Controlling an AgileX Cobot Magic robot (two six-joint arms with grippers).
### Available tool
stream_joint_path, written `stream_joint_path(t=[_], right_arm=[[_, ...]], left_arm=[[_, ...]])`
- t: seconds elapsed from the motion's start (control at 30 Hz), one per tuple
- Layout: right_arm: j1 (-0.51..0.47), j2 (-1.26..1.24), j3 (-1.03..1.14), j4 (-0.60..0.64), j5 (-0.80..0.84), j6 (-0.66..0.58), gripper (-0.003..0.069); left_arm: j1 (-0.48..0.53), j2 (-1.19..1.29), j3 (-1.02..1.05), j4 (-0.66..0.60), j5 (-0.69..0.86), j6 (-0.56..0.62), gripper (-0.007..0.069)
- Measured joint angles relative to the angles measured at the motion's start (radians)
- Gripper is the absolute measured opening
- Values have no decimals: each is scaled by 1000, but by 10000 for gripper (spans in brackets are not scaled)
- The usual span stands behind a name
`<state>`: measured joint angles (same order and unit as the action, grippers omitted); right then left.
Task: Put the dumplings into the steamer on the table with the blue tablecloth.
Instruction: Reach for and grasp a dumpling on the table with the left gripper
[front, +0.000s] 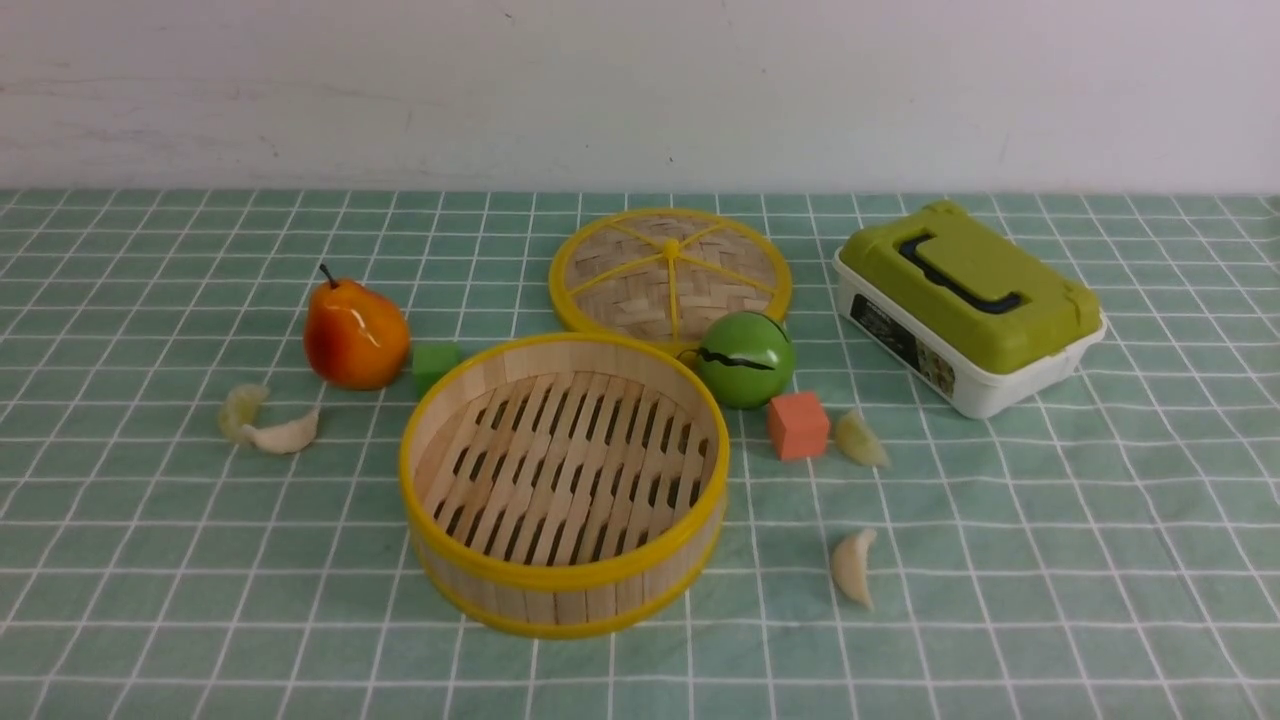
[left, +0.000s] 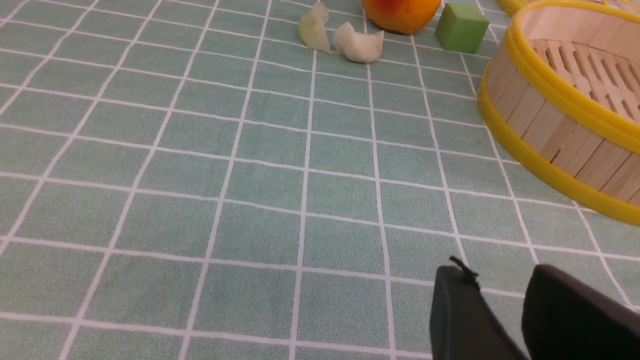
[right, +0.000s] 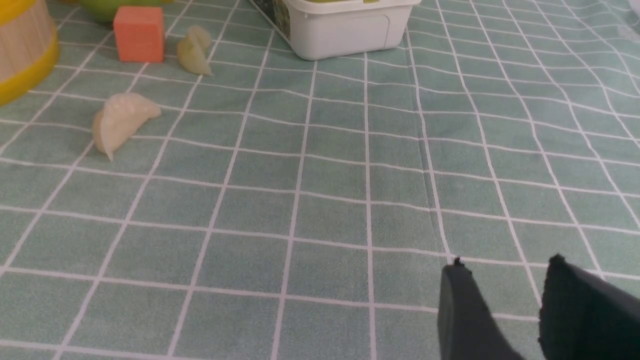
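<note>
The steamer (front: 560, 578) stands empty in the middle of the teal grid tablecloth (front: 1000, 560). Left of it lie a yellow-green dumpling (front: 242, 408) and a whitish dumpling (front: 285, 435), touching. Right of it lie a yellow-green dumpling (front: 860, 440) and a whitish dumpling (front: 853, 567), apart. My left gripper (left: 500, 272) is open and empty above bare cloth, well short of its two dumplings (left: 314, 30) (left: 359, 45) and of the steamer. My right gripper (right: 505, 264) is open and empty, far from the whitish dumpling (right: 122, 120) and the greenish dumpling (right: 195, 50). Neither gripper shows in the front view.
A pear (front: 355, 335) and a green cube (front: 435, 365) sit behind the left dumplings. A woven disc lid (front: 670, 272), a green ball (front: 745, 360) and an orange cube (front: 798, 425) are behind and right of the steamer. A green-lidded white box (front: 965, 305) stands at the back right.
</note>
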<state>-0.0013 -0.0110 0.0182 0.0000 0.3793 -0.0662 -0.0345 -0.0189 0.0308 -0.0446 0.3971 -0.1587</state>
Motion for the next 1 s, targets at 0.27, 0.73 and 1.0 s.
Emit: stream_joint_path(t=[0.27, 0.73, 1.0], right_arm=[[0, 0, 0, 0, 0, 0, 239], [0, 0, 0, 0, 0, 0, 215], [0, 0, 0, 0, 0, 0, -17]], left_arm=[[0, 0, 0, 0, 0, 0, 204], [0, 0, 0, 0, 0, 0, 217], [0, 0, 0, 0, 0, 0, 218]])
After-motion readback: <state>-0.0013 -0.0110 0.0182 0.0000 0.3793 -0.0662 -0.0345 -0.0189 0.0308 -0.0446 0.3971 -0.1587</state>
